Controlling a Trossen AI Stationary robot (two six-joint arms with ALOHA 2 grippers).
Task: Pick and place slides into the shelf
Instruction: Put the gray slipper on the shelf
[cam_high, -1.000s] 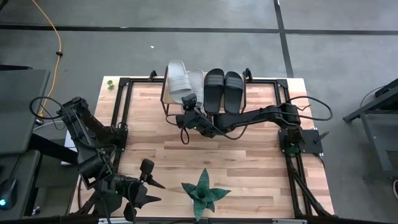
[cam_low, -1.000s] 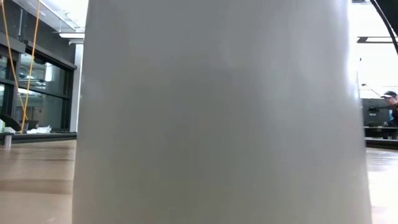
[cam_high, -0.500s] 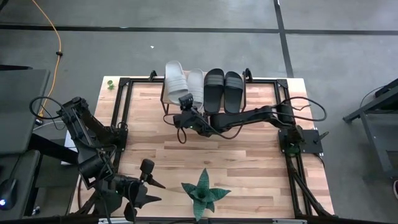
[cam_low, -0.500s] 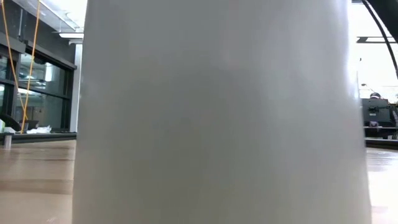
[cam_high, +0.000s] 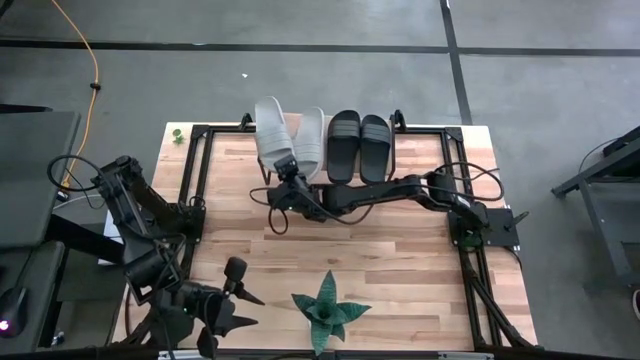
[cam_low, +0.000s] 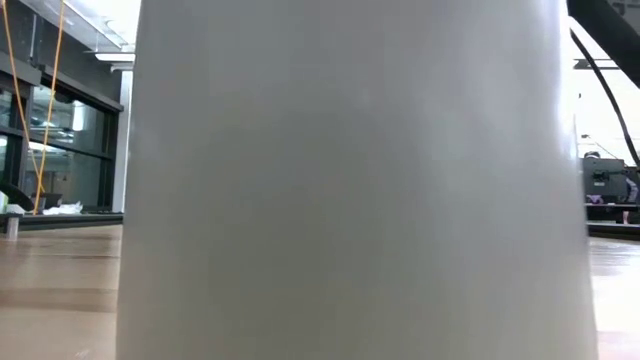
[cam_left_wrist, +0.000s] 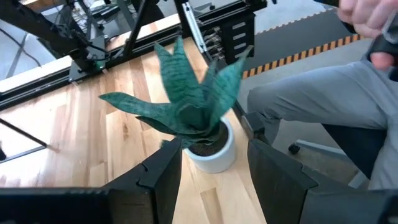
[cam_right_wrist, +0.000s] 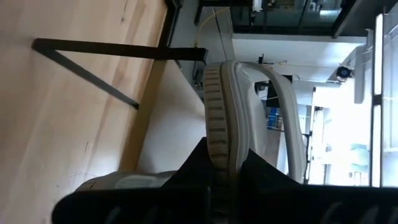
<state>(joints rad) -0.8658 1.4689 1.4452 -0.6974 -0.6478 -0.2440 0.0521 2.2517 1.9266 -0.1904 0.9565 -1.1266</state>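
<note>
Since a second ago my right arm has swung further toward the left side of the table, and the pale slide (cam_high: 270, 128) it carries has gone with it: it sat close against the second pale slide (cam_high: 309, 133) before, and now it angles away from it at the shelf's left end, its heel out past the table's far edge. The right gripper (cam_high: 286, 172) is pinching that slide's toe; in the right wrist view I see the two dark fingers pressed on either side of the ribbed sole edge (cam_right_wrist: 217, 124), with the slide held sole down. The two black slides (cam_high: 359, 142) lie side by side on the right part of the shelf (cam_high: 265, 160), unmoved. The plant (cam_high: 326, 312) at the near edge has not shifted either.

My left arm waits at the near left corner, same as before. The left gripper (cam_left_wrist: 211, 180) has its fingers spread apart with nothing between them, the potted plant (cam_left_wrist: 193, 112) just ahead of it.

The low view is useless to me: a pale blurred surface (cam_low: 350, 180) fills nearly all of it, and I cannot say what it is. The shelf's plank is mostly hidden under the slides and my right arm, so I cannot tell how much of the held slide rests on it. A person's hand (cam_left_wrist: 367, 15) and grey trouser leg are cut off at the edge of the left wrist view.
</note>
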